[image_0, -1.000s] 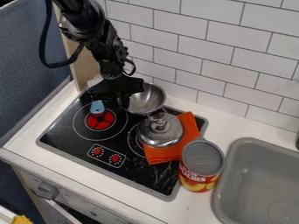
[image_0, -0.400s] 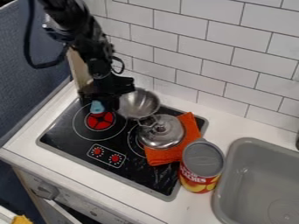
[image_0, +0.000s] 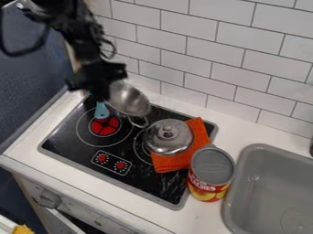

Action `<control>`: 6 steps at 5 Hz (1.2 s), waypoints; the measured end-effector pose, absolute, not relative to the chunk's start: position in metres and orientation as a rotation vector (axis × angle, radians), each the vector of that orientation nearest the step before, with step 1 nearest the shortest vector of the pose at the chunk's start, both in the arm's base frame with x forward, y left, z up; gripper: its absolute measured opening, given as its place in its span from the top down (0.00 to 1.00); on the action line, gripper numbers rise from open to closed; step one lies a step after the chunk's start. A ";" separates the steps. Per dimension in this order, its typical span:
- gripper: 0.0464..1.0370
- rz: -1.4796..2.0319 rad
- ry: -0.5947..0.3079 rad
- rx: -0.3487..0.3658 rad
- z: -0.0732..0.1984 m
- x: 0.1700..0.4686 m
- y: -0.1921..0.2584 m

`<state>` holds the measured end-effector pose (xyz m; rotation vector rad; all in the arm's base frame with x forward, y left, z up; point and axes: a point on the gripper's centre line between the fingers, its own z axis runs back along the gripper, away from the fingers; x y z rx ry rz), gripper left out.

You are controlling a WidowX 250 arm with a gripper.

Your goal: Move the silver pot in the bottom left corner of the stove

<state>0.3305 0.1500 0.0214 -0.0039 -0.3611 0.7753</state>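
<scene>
The silver pot (image_0: 130,100) hangs tilted above the back of the stove (image_0: 147,179) – the fingers of the gripper (image_0: 110,93) seemingly clamped on its rim, though blurred – and has just swung clear of the knobbed lid (image_0: 169,137), leaving the forward move and lowering.

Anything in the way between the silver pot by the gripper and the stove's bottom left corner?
Yes: a light-blue object lies on the stove, roughly between the silver pot and that corner.

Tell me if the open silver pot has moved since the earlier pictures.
Yes: the open silver pot has moved toward the picture's left, closer to the red burner mark.
</scene>
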 end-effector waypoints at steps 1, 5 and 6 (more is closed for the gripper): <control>0.98 0.803 -0.375 -0.017 0.030 0.309 0.162; 0.98 0.870 -0.338 -0.017 -0.006 0.228 0.217; 0.98 0.884 -0.339 0.049 -0.018 0.224 0.227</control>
